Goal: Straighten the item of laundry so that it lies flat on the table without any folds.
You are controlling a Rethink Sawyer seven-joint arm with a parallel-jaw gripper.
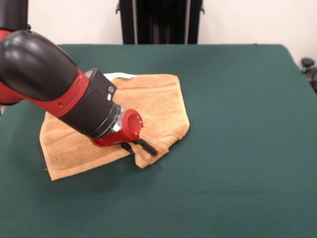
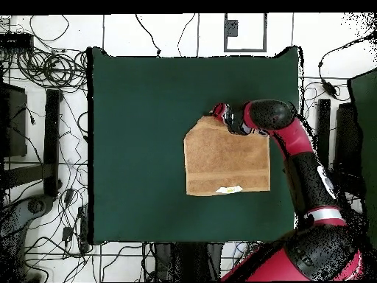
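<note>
Whether the jaws are apart or closed cannot be told. The gripper (image 1: 141, 145) presses low at a bunched corner of the towel (image 1: 158, 106). The towel lies on the table (image 1: 237, 148), its tag (image 2: 229, 190) at the edge opposite the gripper; one corner is turned in.
</note>
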